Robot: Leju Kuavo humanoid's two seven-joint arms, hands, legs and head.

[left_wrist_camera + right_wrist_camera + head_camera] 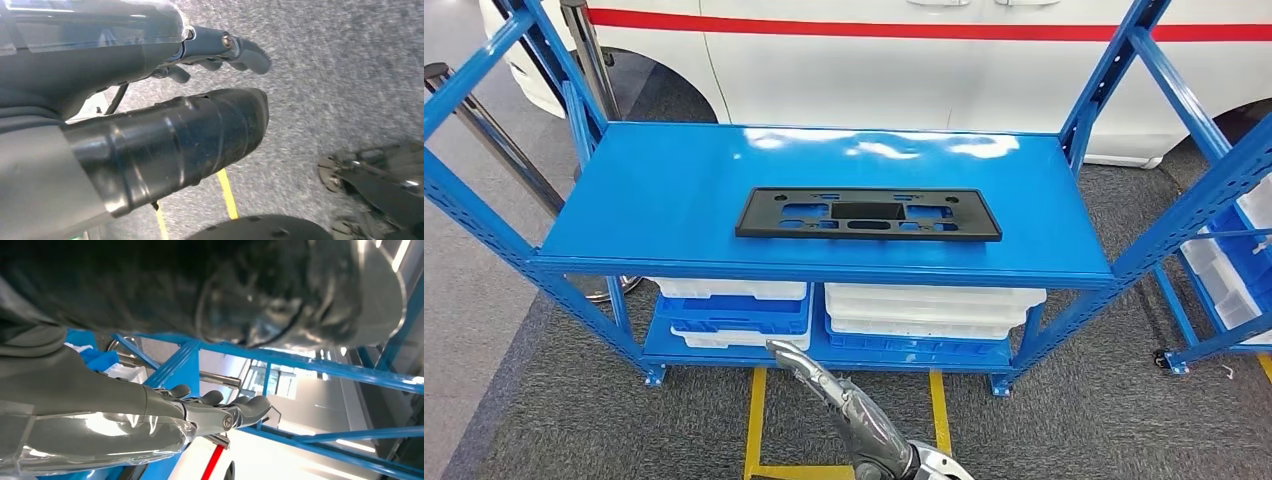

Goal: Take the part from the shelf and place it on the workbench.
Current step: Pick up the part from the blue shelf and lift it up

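Note:
The black flat part [868,214], a long plate with cut-outs, lies in the middle of the blue shelf's top board [674,190]. My right hand [809,375] is low in front of the shelf, below the top board and well short of the part, fingers stretched toward the lower level. In the right wrist view this hand [215,410] holds nothing, its fingers [252,407] spread loosely before the blue frame. My left hand [200,90] hangs over the grey carpet, thumb and fingers [245,50] apart and empty.
White and blue trays [929,312] are stacked on the shelf's lower level. A white car with a red stripe [904,30] stands behind. A second blue rack with bins [1229,260] is at the right. Yellow floor lines [755,420] run on the carpet.

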